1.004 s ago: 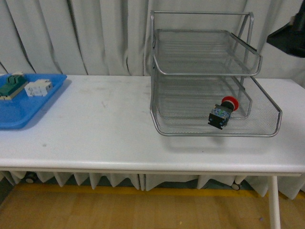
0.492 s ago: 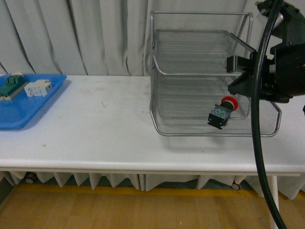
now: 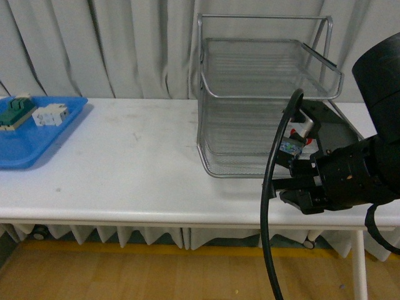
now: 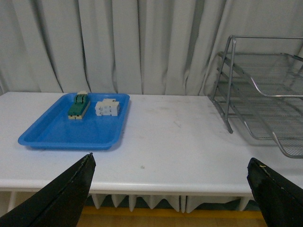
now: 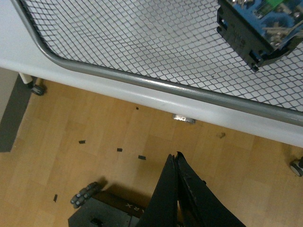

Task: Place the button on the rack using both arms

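1. Rack: a silver wire-mesh organiser with stacked tiers and a tubular frame is set on the white bench, toward its right half. Its lowest tier is partly hidden in the front view by the right arm.

2. Button: seen lying in the lowest tier of the rack, near the front rim. Only a sliver of the red cap and the bluish body are shown in the front view, behind the right arm. In the right wrist view the dark body with blue terminals is seen resting on the mesh, not held by anything.

3. Right gripper: positioned in front of and below the rack's front rim, over the wooden floor. The jaws are pressed together, with nothing held between them.

4. Left gripper: held well apart from the rack, at the bench's front edge. The jaws are spread wide and are empty.

5. Blue tray: placed at the left end of the bench. A green-and-cream block and a white block are carried on it, side by side.
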Available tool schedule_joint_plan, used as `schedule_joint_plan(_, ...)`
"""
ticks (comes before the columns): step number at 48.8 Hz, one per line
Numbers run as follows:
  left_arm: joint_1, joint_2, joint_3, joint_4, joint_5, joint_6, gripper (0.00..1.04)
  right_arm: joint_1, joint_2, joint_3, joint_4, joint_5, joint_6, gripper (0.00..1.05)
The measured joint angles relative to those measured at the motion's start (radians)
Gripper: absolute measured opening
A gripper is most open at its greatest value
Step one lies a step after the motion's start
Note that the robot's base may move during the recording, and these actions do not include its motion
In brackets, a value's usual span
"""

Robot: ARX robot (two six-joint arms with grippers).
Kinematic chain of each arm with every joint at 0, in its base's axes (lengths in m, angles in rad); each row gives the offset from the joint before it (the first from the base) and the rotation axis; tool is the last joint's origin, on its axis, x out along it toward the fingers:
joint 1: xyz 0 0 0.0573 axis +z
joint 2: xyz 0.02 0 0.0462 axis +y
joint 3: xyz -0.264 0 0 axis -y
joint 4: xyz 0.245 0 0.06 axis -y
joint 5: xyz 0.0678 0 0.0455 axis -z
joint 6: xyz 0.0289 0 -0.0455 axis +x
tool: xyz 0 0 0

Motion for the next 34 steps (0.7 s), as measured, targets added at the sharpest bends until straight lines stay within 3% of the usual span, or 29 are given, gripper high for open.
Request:
schedule_joint_plan(19,0.000,0.000,0.000,0.000,0.000,0.000,0.98,0.001,0.173,0.186,-0.030,0.042,-0.045,0.02)
schedule_joint_plan(34,0.000,0.000,0.000,0.001,0.000,0.000,0.98,-0.057,0.241,0.303,-0.065,0.068,-0.075,0.02)
